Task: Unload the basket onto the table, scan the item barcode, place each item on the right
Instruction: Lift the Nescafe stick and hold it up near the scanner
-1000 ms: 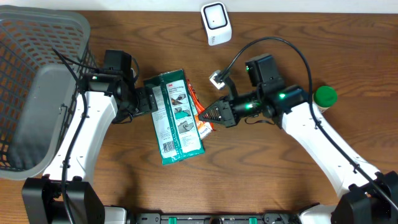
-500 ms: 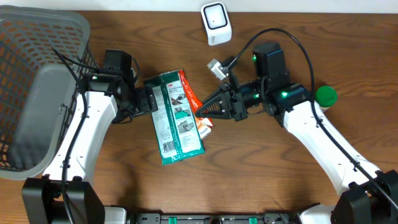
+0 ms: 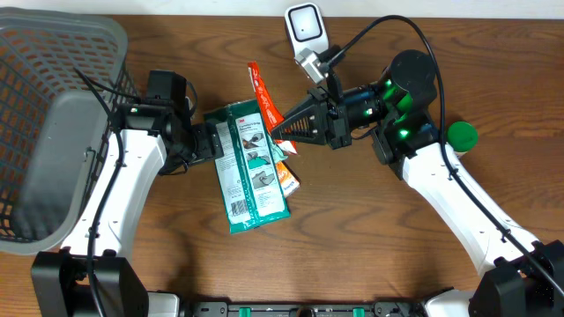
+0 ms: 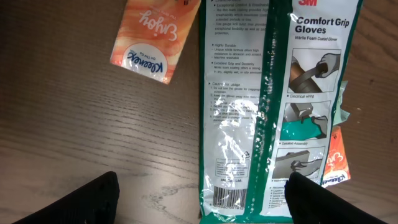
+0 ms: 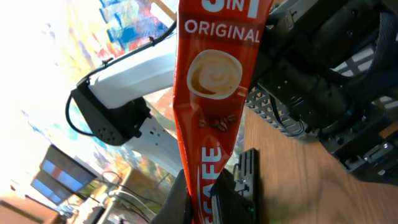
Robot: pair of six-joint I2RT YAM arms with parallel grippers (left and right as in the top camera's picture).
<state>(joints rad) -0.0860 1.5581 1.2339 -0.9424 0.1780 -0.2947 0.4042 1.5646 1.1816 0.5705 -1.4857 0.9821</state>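
Right claw (image 3: 275, 134) pinching coffee sachet (image 3: 263, 92); tissue pack (image 3: 287, 181) half-hidden under glove pack (image 3: 251, 167).

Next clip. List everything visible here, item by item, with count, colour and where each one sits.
basket: 1, grey, far left of the table
scanner: 1, white, top edge, middle
glove pack: 1, green and white, flat at centre, barcode facing up
tissue packs: 2, orange, one on bare table beside the glove pack, one poking out from under it
coffee sachet: 1, red, held up near the scanner
round thing: 1, green, right side, unclear what it is
table: 1, brown wood
left gripper: 1, black, open at the glove pack's edge
right gripper: 1, black, shut on the coffee sachet
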